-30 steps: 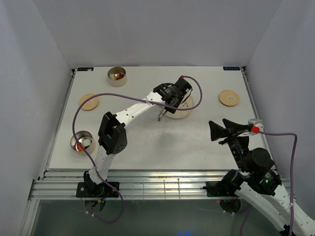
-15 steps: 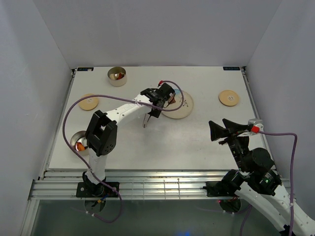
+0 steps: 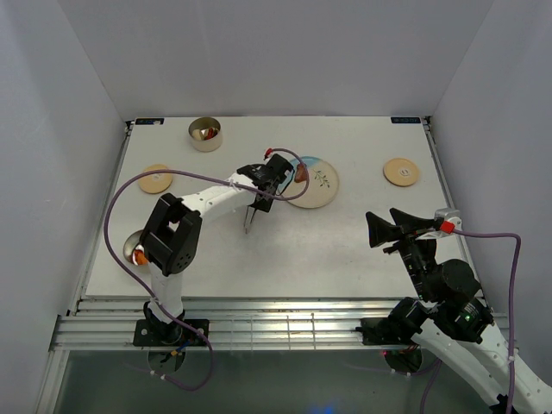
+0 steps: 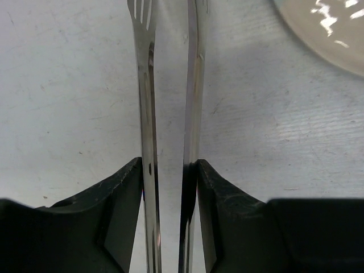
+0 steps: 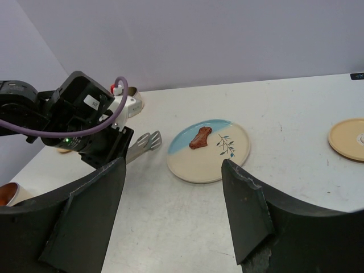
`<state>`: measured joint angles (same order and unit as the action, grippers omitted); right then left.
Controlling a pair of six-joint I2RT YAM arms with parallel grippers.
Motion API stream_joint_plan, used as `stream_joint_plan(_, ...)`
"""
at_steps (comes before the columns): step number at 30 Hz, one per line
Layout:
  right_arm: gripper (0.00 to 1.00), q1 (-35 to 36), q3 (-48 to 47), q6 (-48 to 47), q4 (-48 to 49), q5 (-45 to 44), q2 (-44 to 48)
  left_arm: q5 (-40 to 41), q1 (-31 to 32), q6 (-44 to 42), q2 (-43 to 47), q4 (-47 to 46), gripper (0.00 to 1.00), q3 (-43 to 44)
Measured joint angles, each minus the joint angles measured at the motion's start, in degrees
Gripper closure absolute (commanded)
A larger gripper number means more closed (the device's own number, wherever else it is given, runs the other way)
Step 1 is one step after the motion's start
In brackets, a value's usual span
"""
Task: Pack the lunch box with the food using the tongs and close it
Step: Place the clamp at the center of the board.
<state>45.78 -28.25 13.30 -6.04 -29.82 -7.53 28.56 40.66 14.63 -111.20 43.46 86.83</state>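
My left gripper (image 3: 259, 198) is shut on the silver tongs (image 3: 250, 220), holding both thin arms (image 4: 147, 114) between its fingers (image 4: 122, 199). The tongs point down at bare table just left of the cream-and-blue plate (image 3: 323, 191), and nothing shows between their tips (image 5: 143, 143). One brown piece of food (image 5: 200, 138) lies on the plate. One steel lunch box tin (image 3: 205, 134) stands at the back left. The other tin (image 3: 129, 244) is half hidden behind my left arm, with orange food in it. My right gripper (image 3: 395, 229) hangs open and empty near the front right.
Two round wooden lids lie flat on the table, one lid (image 3: 155, 178) at the left and the other lid (image 3: 401, 171) at the right. The purple cable (image 3: 116, 216) of the left arm loops over the left side. Grey walls close in the table.
My left arm has swung left with the tongs, from over the plate to the table beside it. That uncovers the brown piece on the plate. The right arm has not moved.
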Motion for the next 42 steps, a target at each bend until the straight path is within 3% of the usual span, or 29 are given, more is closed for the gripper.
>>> stream_joint_plan(17,0.26,0.0,0.0,0.0,0.0,0.3,0.0,-4.3,-1.6,3.9,0.1,-6.9,0.43,-11.5)
stream_joint_plan(24,0.26,0.0,0.0,0.0,0.0,0.4,0.0,-8.3,-3.2,5.3,2.7,-9.2,0.32,-14.4)
stream_joint_plan(42,0.26,0.0,0.0,0.0,0.0,0.4,0.1,-15.6,-7.1,7.6,7.9,-12.7,0.21,-21.9)
